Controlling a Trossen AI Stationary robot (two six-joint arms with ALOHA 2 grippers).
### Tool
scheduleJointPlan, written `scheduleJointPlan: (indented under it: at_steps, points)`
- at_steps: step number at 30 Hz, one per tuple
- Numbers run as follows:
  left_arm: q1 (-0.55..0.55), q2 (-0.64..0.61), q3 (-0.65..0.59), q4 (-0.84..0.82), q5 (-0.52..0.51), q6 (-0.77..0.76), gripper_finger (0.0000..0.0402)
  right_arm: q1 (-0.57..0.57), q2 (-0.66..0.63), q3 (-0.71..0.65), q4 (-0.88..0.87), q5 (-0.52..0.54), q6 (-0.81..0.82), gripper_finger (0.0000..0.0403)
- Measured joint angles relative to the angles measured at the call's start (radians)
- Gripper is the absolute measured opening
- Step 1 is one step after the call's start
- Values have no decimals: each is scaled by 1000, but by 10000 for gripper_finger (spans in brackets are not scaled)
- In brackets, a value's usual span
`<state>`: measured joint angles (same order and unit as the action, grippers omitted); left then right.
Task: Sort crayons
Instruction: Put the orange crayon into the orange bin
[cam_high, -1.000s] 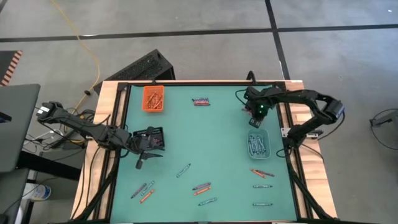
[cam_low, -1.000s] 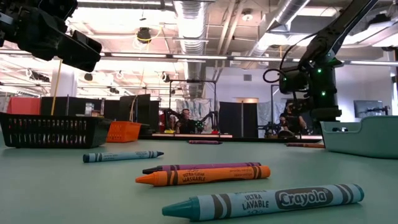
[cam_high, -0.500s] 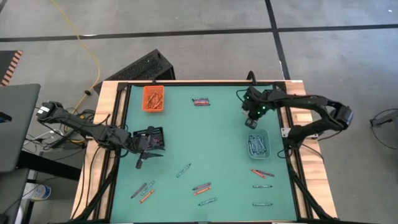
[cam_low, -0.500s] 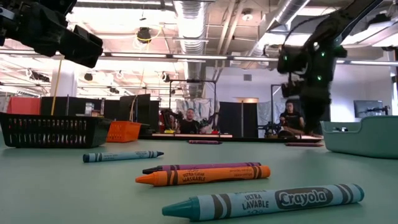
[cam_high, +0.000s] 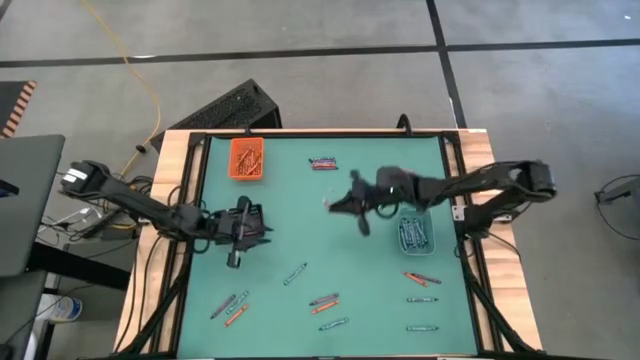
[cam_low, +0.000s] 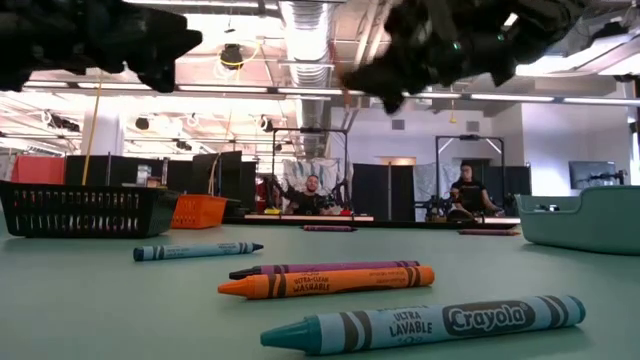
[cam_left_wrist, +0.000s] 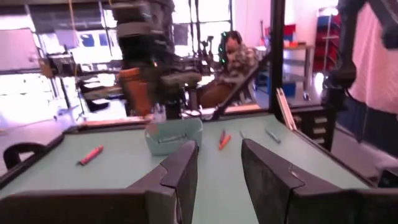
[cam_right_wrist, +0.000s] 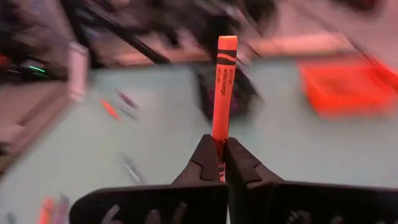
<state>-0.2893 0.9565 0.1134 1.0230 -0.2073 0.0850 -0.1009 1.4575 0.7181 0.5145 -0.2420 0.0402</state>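
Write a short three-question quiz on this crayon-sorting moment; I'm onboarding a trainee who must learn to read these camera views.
1. True or false: the right gripper is shut on a thin orange wax crayon.
2. Which small tray lies nearest the right arm's base: A) orange plastic tray B) black mesh basket C) pale clear tray?
3. Fill in: the left gripper is ____ and holds nothing.

Key: 1 true; 2 C; 3 open.
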Motion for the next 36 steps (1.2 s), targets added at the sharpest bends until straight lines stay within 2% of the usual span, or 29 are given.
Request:
scheduleJointPlan:
  at_steps: [3, 6, 11, 16, 22, 30, 36]
  points:
    - [15, 97, 16, 90, 2, -22, 114, 93, 95, 11, 191, 16, -30, 2]
    - [23, 188, 52, 131, 23, -30, 114, 160, 184, 55, 289, 74, -44, 2]
    - [23, 319, 122, 147, 28, -15, 114, 219, 317, 168, 301, 88, -49, 1]
    - [23, 386, 172, 153, 57, 8, 114, 242, 402, 267, 239, 87, -75, 1]
    - [24, 392, 182, 143, 160, 35, 114, 242, 430, 323, 164, 73, -89, 1]
    - [23, 374, 184, 56, 130, 53, 114, 252, 424, 322, 133, 86, -98, 1]
    - [21, 271, 184, -83, 129, 50, 114, 251, 423, 322, 122, 92, -99, 1]
